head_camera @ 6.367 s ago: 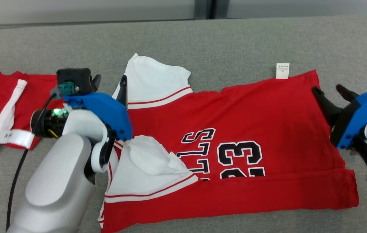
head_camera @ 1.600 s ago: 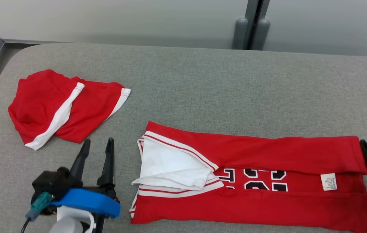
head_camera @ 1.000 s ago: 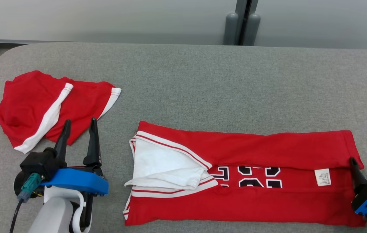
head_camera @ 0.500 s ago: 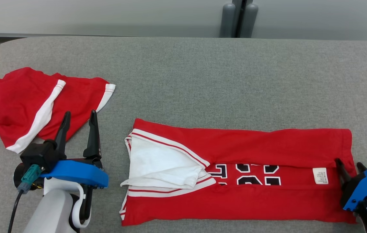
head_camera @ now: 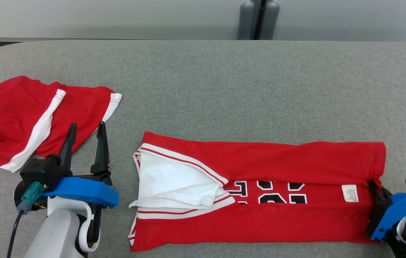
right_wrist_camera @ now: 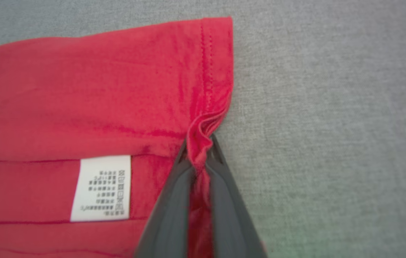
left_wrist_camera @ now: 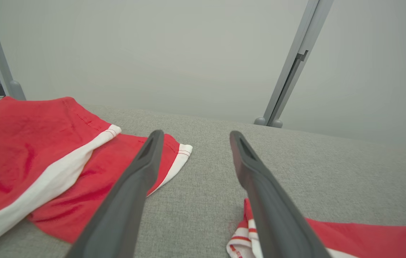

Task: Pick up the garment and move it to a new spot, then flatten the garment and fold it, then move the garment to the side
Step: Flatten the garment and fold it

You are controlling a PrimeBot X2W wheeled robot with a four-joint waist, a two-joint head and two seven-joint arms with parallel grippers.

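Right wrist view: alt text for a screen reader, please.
The right gripper is shut on the bunched edge of a red jersey, its dark fingers pinching a fold of cloth. A white care label sits left of the fingers; grey fabric surface lies to the right.

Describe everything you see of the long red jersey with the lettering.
The red soft-knit jersey lies folded into a long band on the grey fabric tabletop, far and near edges turned inward, leaving a strip of black-and-white lettering. White sleeves with red-striped trim bunch at its left end; a white care label sits near the right end. There the right pincer is shut on a puckered pinch of the hem.
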